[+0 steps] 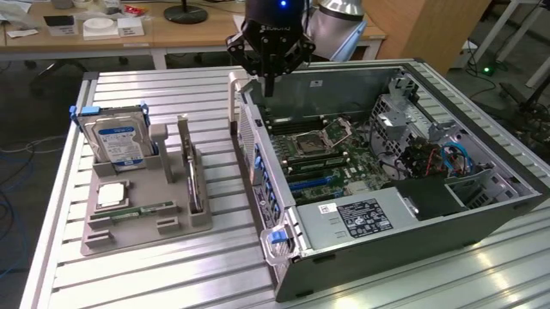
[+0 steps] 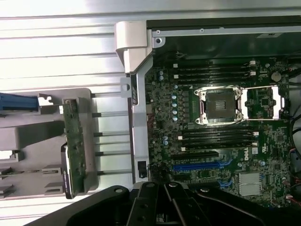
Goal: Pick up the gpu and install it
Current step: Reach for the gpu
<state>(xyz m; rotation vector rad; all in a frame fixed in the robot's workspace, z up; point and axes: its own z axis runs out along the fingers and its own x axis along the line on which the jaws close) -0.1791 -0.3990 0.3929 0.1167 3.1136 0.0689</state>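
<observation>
We see the gripper (image 1: 268,89) hanging over the far corner of the open computer case (image 1: 481,161), just inside its tall side wall (image 1: 257,161). Its fingers are drawn together and we see nothing held between them. In the wrist view the gripper (image 2: 164,193) sits above the motherboard (image 2: 211,141), with the CPU socket (image 2: 221,106) bare and a blue expansion slot (image 2: 197,166) close by. The gpu (image 1: 190,174) is well apart from it, standing on its long edge in a slot of the grey holder tray (image 1: 146,238) on the slatted table (image 1: 172,277). Its long axis runs from the far side of the table toward the near side, roughly parallel to the case's side wall, and what looks like its pale metal end faces the far side. In the wrist view we see the gpu (image 2: 74,146) from above as a narrow green strip with a dark face along one flank. A bare strip of table lies between the tray's edge and the case wall, and that wall stands up between the card and the motherboard. The space above the card is open. On the tray we count one gpu, one blue-labelled hard drive (image 1: 120,145) upright at the exterior view's left, and one RAM stick (image 1: 142,210) standing on its long edge.
</observation>
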